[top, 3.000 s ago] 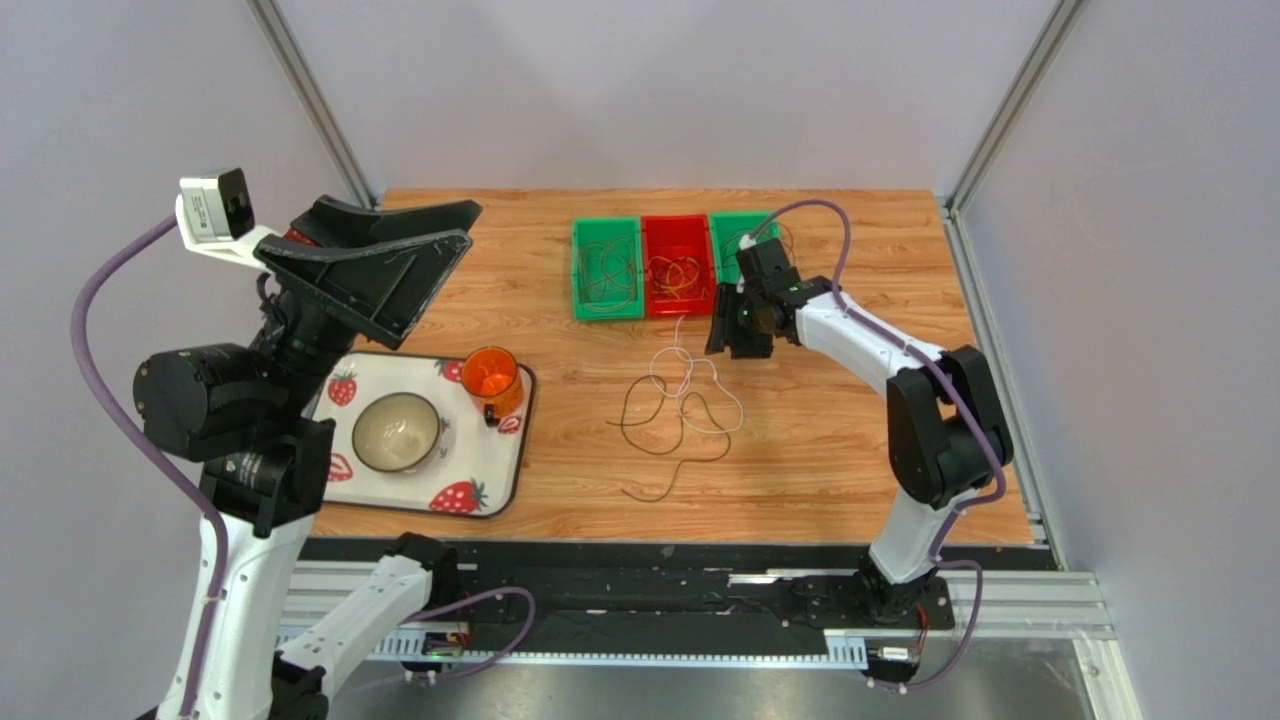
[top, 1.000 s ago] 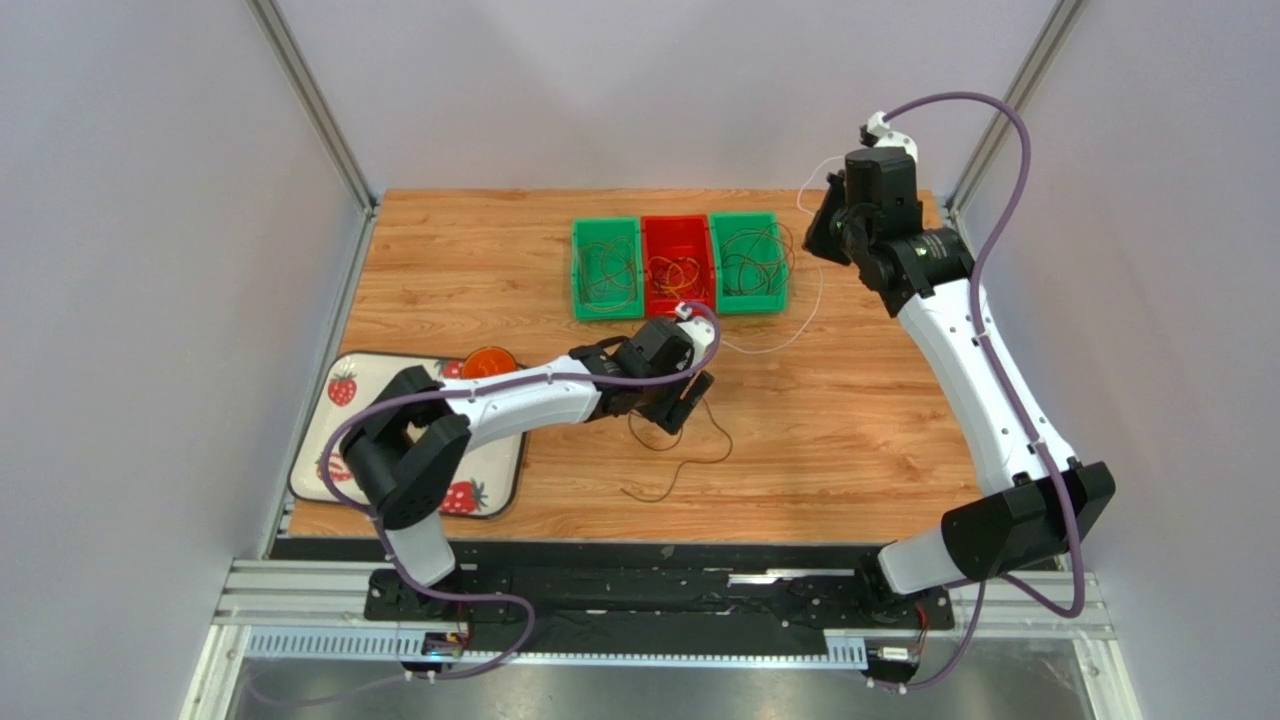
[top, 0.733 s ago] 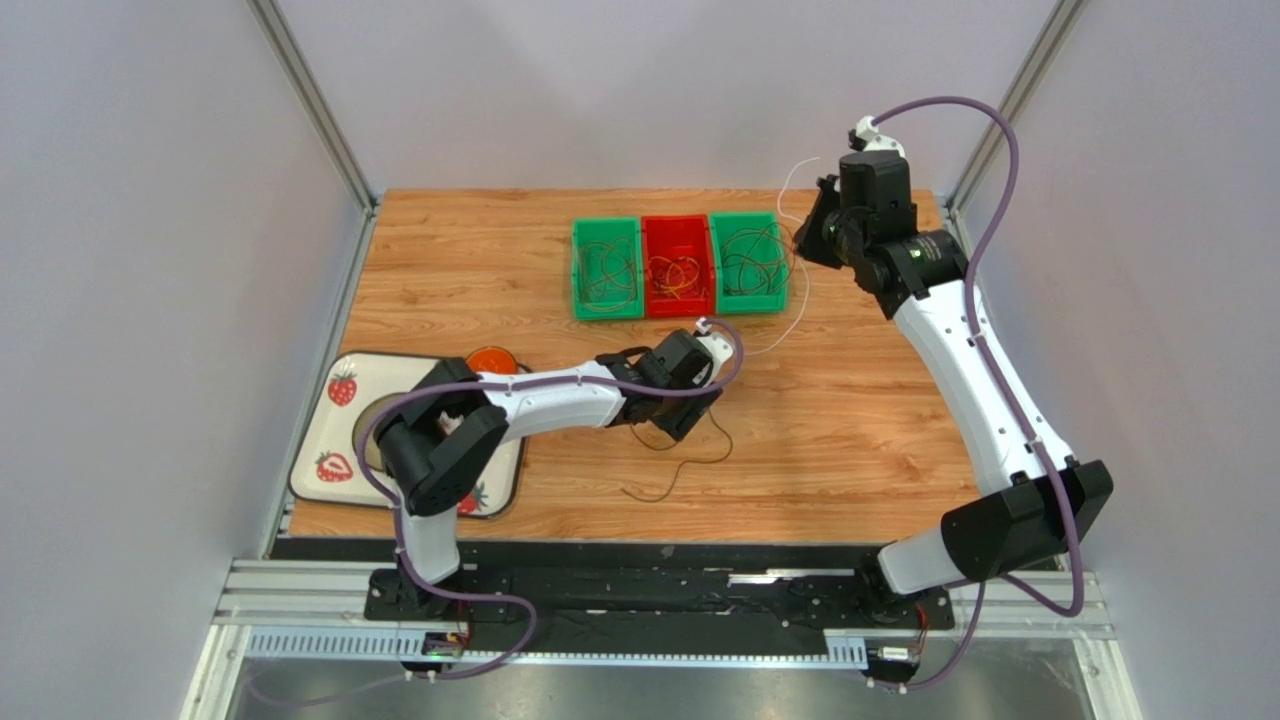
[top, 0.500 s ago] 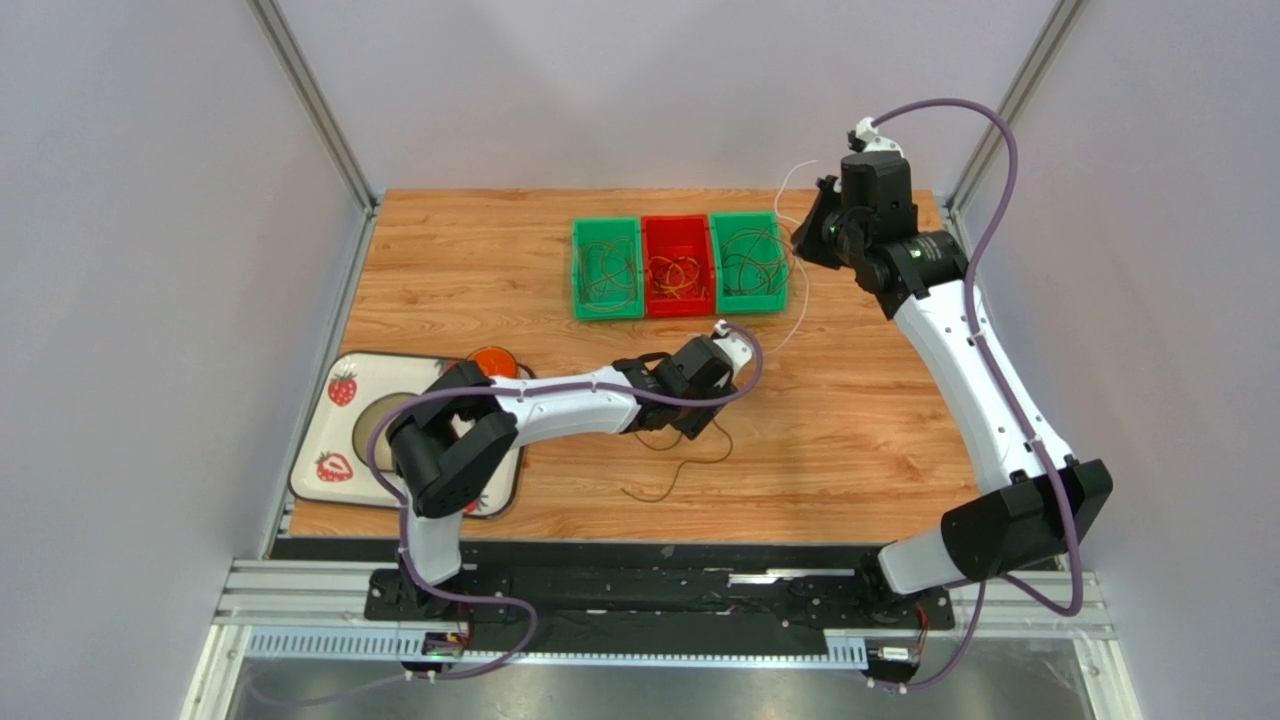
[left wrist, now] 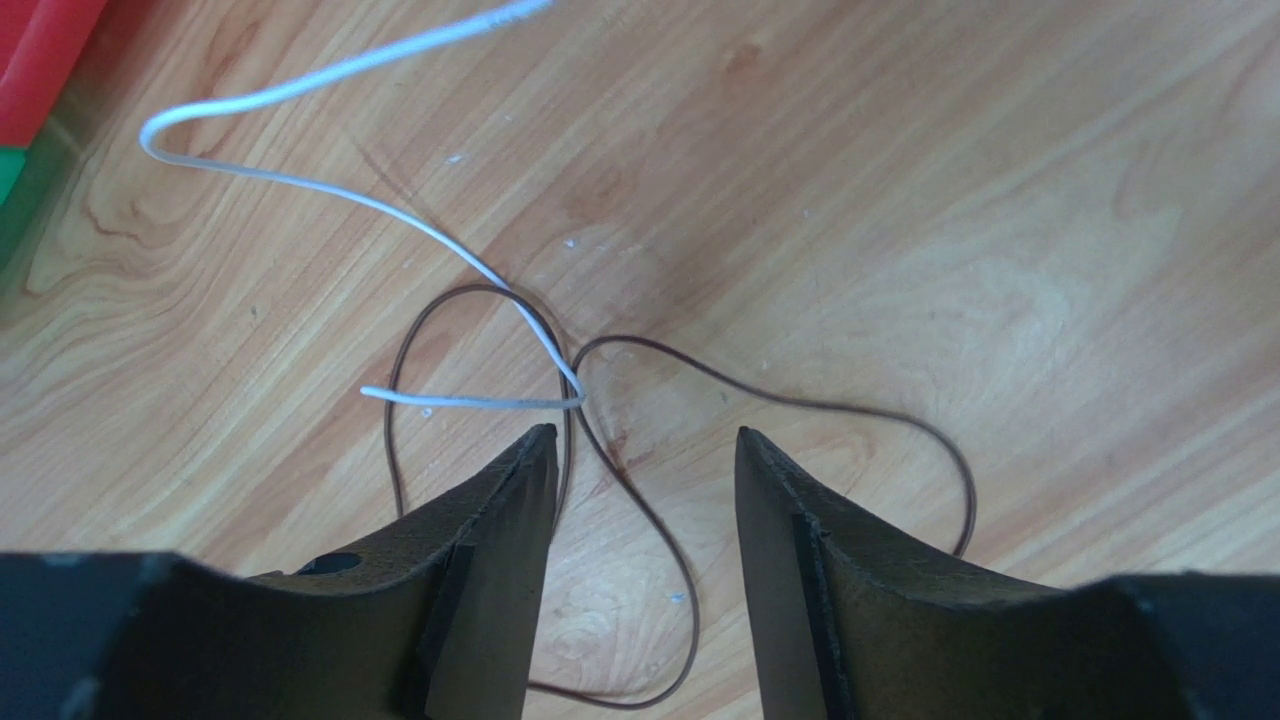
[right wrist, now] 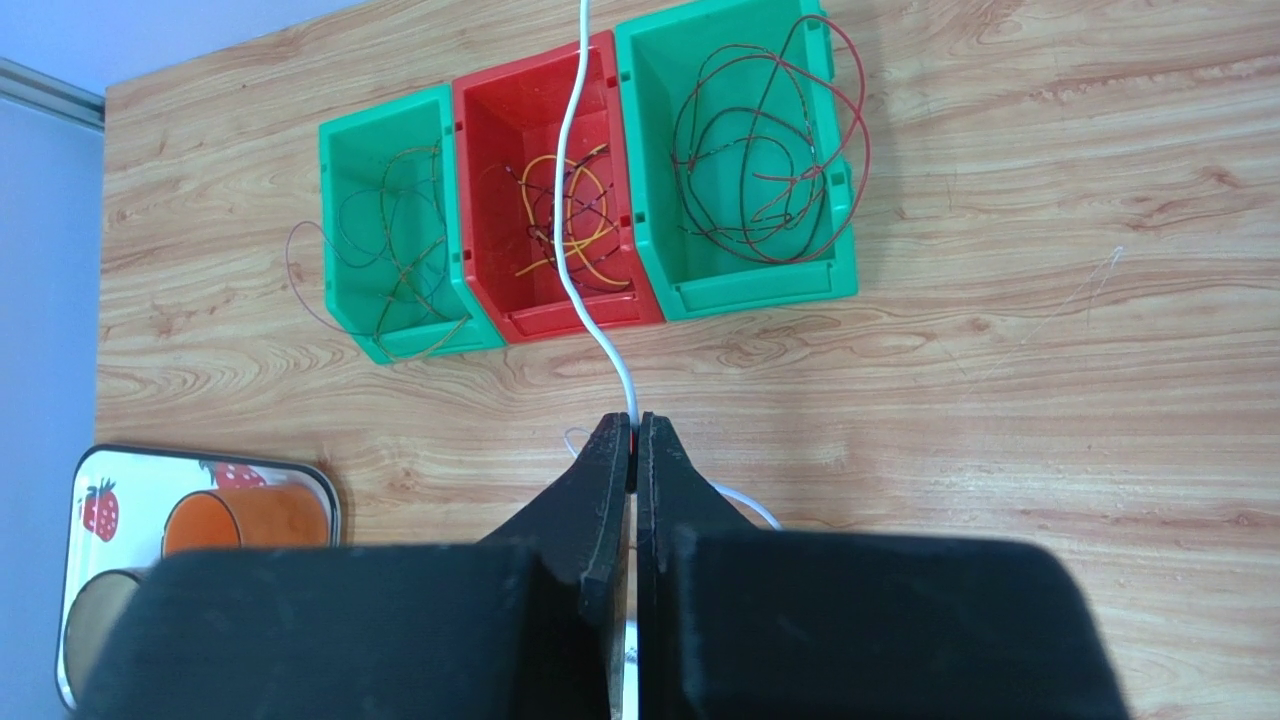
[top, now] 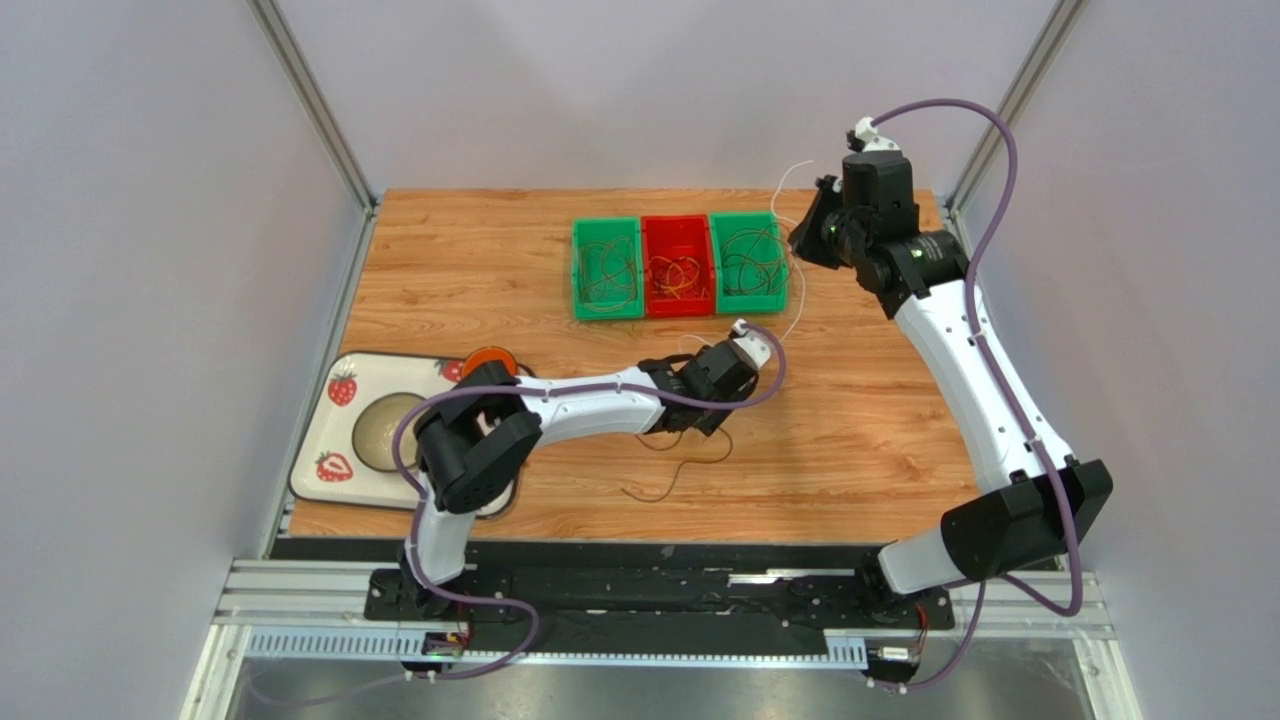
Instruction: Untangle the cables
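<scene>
The right claw [right wrist: 634, 426] is pinching the white cable [right wrist: 577, 225] aloft near the bins. The left claw [left wrist: 642, 443] is hovering open astride the brown cable [left wrist: 781, 398] on the surface [left wrist: 1052, 180]. Closing there is risking trapping both crossed strands. The left green bin [right wrist: 343, 177] is holding brownish wires [right wrist: 394, 258], the red bin [right wrist: 484, 135] yellow-orange wires [right wrist: 589, 225], and the right green bin [right wrist: 842, 263] dark red wires [right wrist: 751, 143].

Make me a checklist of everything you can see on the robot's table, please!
Surface: wooden table, grain showing.
Job's things: white cable end crossing a brown cable loop; three bins at the back holding more thin wires.
Clutter: strawberry tray with orange cup, at the left.
Hands: left hand open, one finger on each side of the brown cable; right hand raised, shut on the white cable.
Cables: purple hoses loop along both arms.
Surroundings: plain grey walls, metal corner posts.
</scene>
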Robot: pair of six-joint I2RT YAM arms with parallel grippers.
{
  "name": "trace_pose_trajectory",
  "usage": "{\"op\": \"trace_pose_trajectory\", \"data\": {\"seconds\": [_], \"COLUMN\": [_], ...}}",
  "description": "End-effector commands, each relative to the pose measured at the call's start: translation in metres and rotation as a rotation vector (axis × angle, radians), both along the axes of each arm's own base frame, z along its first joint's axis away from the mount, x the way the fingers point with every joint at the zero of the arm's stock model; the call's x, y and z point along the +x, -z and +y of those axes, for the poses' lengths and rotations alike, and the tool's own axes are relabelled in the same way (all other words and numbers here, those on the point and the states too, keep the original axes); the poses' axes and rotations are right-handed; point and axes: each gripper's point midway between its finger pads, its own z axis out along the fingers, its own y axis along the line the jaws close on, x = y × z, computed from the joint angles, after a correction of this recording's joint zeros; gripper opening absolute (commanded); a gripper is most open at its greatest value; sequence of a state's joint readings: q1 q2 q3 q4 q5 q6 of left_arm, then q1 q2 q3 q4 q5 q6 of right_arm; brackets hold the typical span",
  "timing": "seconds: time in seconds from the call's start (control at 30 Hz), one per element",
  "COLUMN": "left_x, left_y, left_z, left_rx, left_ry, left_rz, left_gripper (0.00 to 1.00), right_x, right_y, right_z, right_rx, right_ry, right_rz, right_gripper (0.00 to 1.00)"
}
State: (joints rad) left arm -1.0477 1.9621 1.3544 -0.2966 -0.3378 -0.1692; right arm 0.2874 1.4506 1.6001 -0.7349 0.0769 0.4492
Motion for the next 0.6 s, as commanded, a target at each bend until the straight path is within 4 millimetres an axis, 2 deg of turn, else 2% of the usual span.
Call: {"op": "trace_pose_trajectory", "data": {"seconds": [0.0, 0.03, 0.07, 0.13, 0.2, 0.27, 0.3, 0.37, 0.57], "left_x": [0.006, 0.006, -0.001, -0.014, -0.029, -0.028, -0.031, -0.020, -0.008], "left_y": [-0.016, -0.025, -0.027, -0.028, -0.024, -0.015, -0.006, 0.000, 0.002], "left_z": [0.005, 0.001, -0.007, -0.022, -0.039, -0.047, -0.037, -0.035, -0.018], "left_rx": [-0.002, -0.050, -0.121, -0.190, -0.234, -0.202, -0.131, -0.086, -0.035], "left_ry": [-0.213, -0.262, -0.331, -0.362, -0.391, -0.432, -0.454, -0.508, -0.579], "left_rz": [0.000, 0.012, 0.055, 0.121, 0.151, 0.146, 0.151, 0.107, 0.013], "left_gripper": [0.49, 0.49, 0.50, 0.50, 0.50, 0.50, 0.49, 0.48, 0.50], "right_x": [0.005, 0.005, 0.005, 0.006, 0.005, 0.005, 0.004, 0.003, 0.002], "right_y": [-0.016, -0.016, -0.015, -0.016, -0.016, -0.017, -0.016, -0.015, -0.016], "right_z": [0.003, 0.003, 0.003, 0.002, 0.004, 0.005, 0.006, 0.006, 0.007], "right_rx": [0.037, 0.038, 0.038, 0.039, 0.043, 0.047, 0.048, 0.051, 0.058], "right_ry": [-0.004, -0.005, -0.004, 0.001, -0.005, -0.009, -0.015, -0.016, -0.022], "right_rz": [-0.057, -0.058, -0.055, -0.058, -0.057, -0.057, -0.055, -0.051, -0.057], "right_gripper": [0.00, 0.00, 0.00, 0.00, 0.00, 0.00, 0.00, 0.00, 0.00]}}
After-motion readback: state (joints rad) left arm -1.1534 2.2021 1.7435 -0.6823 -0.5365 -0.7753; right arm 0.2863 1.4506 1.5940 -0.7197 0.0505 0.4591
